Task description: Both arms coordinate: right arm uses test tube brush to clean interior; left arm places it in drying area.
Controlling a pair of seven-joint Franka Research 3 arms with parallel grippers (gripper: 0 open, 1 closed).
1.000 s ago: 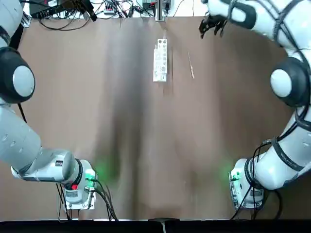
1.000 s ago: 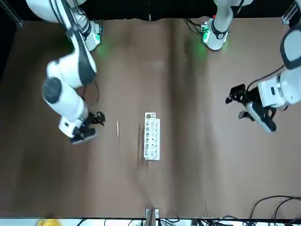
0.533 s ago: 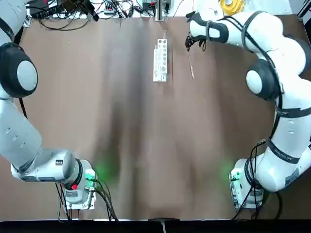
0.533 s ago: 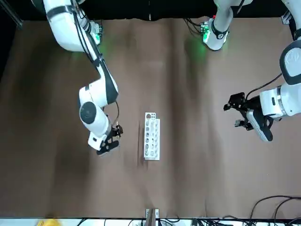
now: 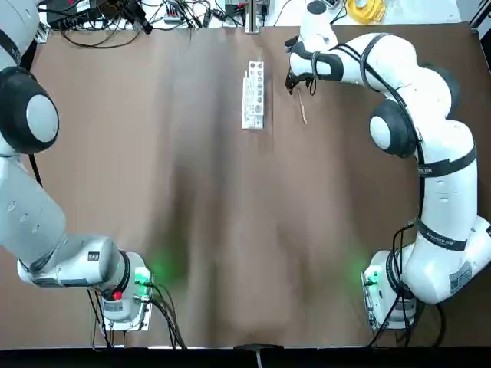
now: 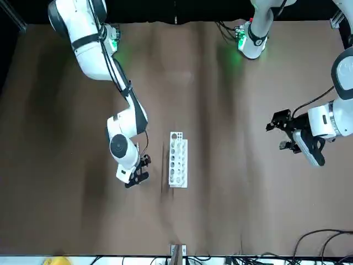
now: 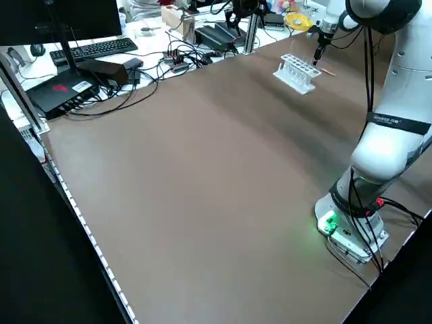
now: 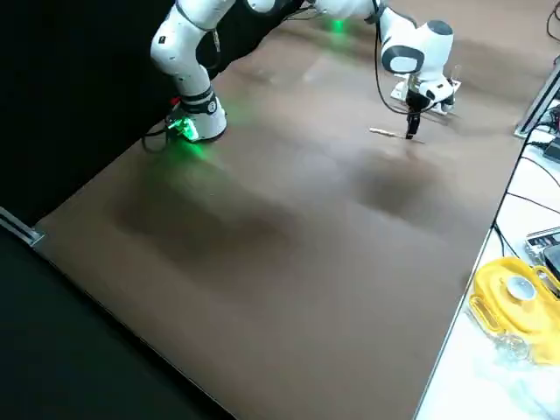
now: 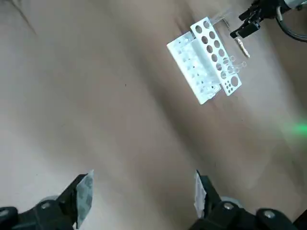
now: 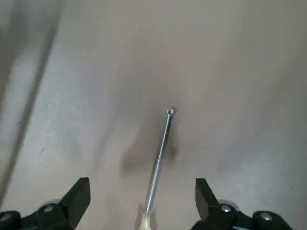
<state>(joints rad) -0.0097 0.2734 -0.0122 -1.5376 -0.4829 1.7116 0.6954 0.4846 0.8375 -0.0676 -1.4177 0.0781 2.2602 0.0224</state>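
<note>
While the right gripper (image 10: 143,203) hovers over the test tube brush (image 10: 158,167), 2 fingers apart, left gripper (image 9: 144,196) parked left of the white rack (image 9: 206,60), 2 fingers apart

A monitor (image 7: 64,17) and black keyboard (image 7: 94,50) beside tangled cables (image 7: 179,55).

Rack (image 5: 253,95) — white; tabletop (image 5: 230,230) — brown

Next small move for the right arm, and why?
Probably lower the right gripper a little, keeping its fingers either side of the brush, then close. The right wrist view shows the fingers open with the brush's handle running up between them, ungripped, and the brush lies on the table beside the rack.
</note>
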